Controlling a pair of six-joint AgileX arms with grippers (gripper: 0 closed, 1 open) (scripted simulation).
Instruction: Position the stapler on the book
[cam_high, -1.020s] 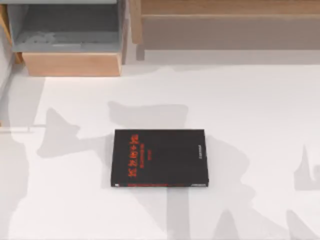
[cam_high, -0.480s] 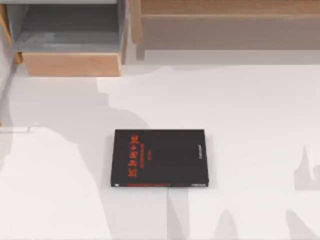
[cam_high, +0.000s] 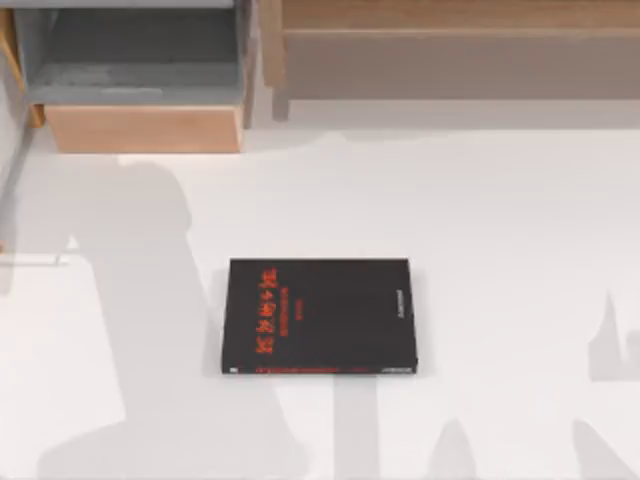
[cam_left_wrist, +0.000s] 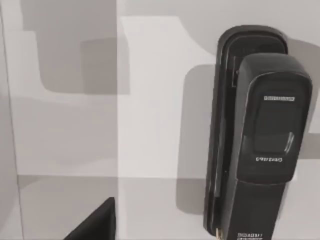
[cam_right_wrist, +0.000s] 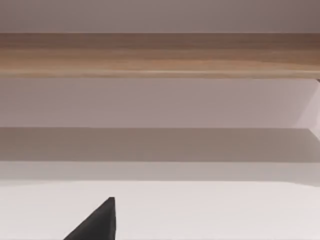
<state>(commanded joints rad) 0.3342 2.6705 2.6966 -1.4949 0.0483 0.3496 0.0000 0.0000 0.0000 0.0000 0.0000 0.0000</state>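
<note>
The book (cam_high: 318, 316) lies flat at the middle of the white table (cam_high: 500, 220). It has a black cover with red lettering near its left side and a red strip along its front edge. In the left wrist view the stapler (cam_left_wrist: 255, 140), long, narrow and dark grey-black, lies close below the camera on the white surface. A black corner of my left gripper (cam_left_wrist: 95, 225) shows beside the stapler and apart from it. A black corner of my right gripper (cam_right_wrist: 95, 222) shows above bare table, facing the wooden back wall.
An open wooden drawer box (cam_high: 140, 90) with a grey inside stands at the back left. A long wooden shelf (cam_high: 450, 50) runs along the back, also seen as a wooden band (cam_right_wrist: 160, 55). Arm shadows fall across the table's left part.
The large arm shadow on the table has shifted leftwards, still lying beside the book. The book has not moved.
</note>
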